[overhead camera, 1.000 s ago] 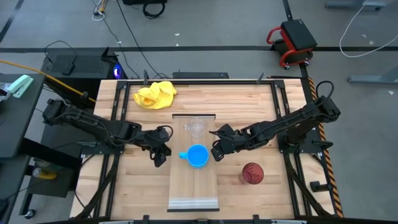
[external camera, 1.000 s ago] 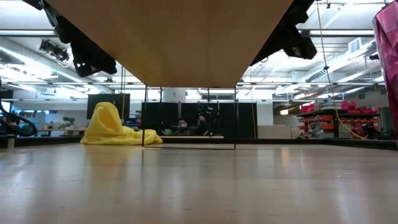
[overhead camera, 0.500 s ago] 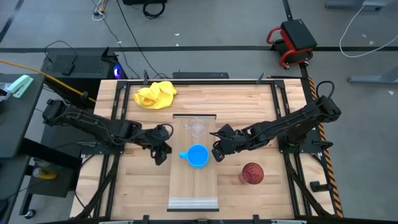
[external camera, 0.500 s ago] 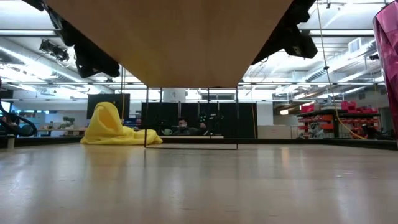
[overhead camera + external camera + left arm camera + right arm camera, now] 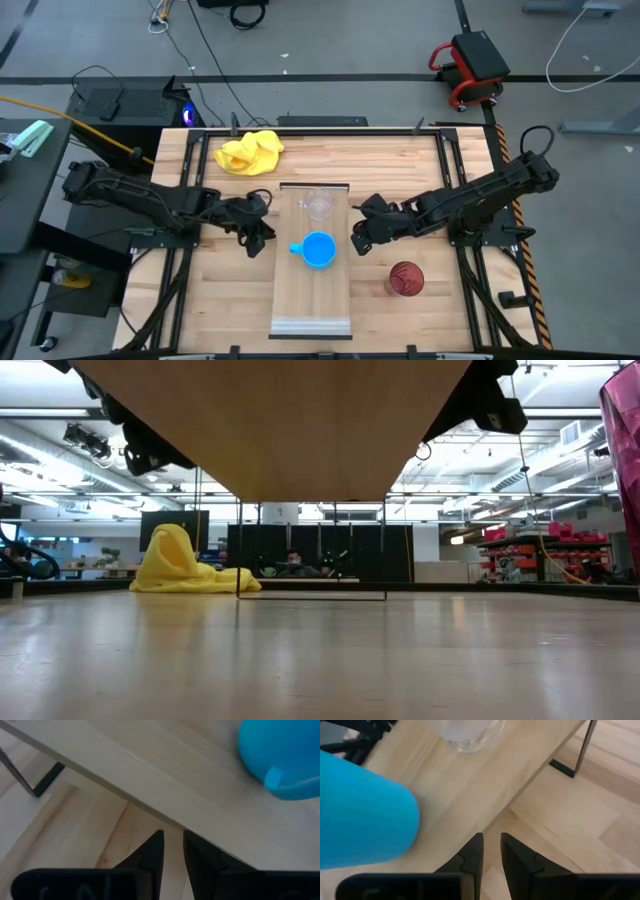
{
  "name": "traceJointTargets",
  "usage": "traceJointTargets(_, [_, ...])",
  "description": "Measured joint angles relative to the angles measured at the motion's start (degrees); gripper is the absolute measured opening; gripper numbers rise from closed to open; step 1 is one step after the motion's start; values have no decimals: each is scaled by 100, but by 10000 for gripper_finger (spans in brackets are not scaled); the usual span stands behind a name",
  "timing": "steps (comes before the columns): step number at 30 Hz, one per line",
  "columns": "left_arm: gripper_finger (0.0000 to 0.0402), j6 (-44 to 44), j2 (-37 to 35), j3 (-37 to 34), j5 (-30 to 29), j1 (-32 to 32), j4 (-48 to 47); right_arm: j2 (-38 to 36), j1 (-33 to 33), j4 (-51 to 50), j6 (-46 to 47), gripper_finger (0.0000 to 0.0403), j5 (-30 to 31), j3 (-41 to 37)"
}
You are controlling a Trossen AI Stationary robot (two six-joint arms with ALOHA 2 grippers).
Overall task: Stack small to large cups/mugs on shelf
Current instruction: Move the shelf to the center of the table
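Progress stood partway: clear cup and blue mug sat on the shelf, red cup remained on the tabletop, while left gripper and right gripper flanked the plank, nearly closed, empty.

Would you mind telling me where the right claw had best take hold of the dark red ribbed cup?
Grip the dark red ribbed cup across its wall below the rim, coming level from the right claw side. It stands upright, mouth up, alone on the tabletop beside the shelf, with clear space around it.
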Motion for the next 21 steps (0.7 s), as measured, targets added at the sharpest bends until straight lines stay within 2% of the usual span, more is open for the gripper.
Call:
traceJointTargets(9, [83, -282, -262, 0, 107, -165, -134, -30, 70, -65, 151, 73, -46, 4])
traceJointTargets(21, [85, -358, 195, -4, 135, -259, 313, 65, 68, -85, 160, 73, 0, 10])
